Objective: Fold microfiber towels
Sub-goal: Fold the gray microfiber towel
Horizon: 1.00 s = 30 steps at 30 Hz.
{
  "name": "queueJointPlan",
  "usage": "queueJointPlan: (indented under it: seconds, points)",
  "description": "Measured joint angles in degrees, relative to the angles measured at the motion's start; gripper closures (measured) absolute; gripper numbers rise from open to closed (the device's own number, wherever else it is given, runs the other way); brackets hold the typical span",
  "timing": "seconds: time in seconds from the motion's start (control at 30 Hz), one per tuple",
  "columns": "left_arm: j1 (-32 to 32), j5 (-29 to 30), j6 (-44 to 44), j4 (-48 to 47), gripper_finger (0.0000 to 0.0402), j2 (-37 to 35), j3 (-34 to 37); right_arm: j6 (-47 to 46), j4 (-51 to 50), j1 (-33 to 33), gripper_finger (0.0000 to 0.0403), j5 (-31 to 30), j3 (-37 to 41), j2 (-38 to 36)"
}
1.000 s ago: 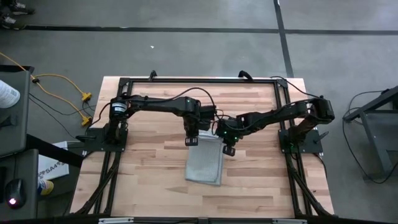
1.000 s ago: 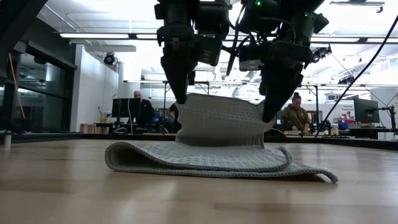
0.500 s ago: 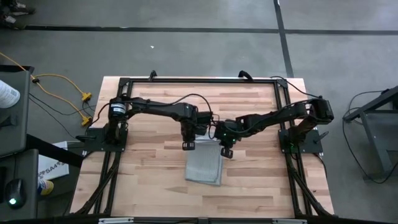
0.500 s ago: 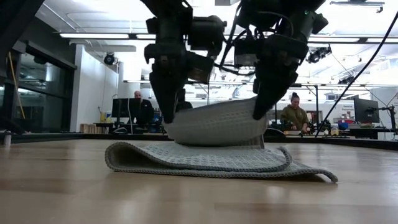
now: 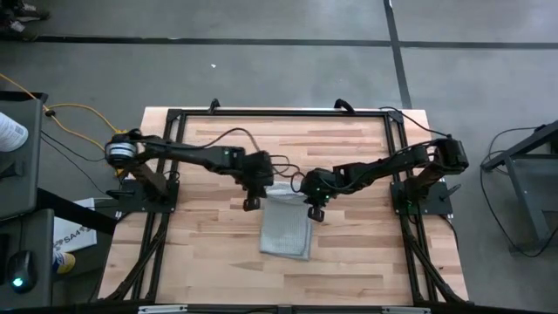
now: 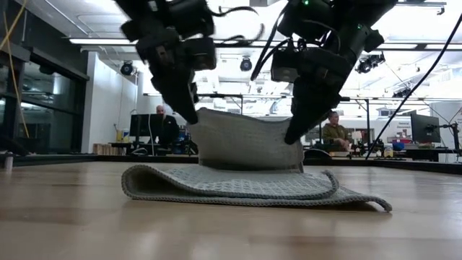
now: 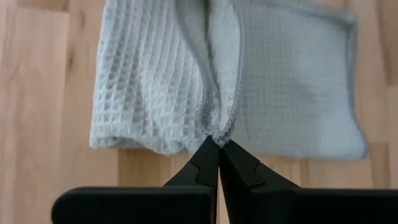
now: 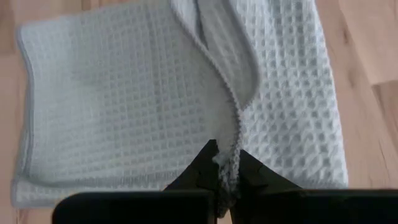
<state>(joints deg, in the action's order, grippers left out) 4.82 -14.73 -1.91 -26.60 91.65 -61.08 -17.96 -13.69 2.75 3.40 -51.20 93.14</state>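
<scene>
Mid-table on the pale wooden tabletop (image 5: 366,262), we see the light grey-blue waffle-textured microfiber towel (image 5: 288,232) lying flat along its lower layer, its far edge lifted off the wood. The left gripper (image 7: 217,144) is pinched tight on one raised corner of that edge; the right gripper (image 8: 225,163) is clamped on the other corner. In the low view we find the raised flap hanging between the two sets of dark fingers, draped above the folded portion, which rests on the table beneath both grippers.
</scene>
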Motion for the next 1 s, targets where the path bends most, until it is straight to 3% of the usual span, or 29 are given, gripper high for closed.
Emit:
queueJointPlan:
  seconds: [0.2,0.7,1.0]
  points:
    - [0.0,-2.58,-2.84,16.73,0.0401,-4.62,10.43,-1.74,4.36,0.71,0.0399,-1.11,1.78,0.0]
    - [-0.37,-7.28,-4.91,18.08,0.0401,-2.44,11.19,-9.1,3.54,4.03,0.0399,-1.6,2.52,-0.02]
    - [-0.31,-7.86,-6.52,18.25,0.0401,-2.41,11.19,-8.96,3.52,3.6,0.0399,-3.59,2.52,-0.02]
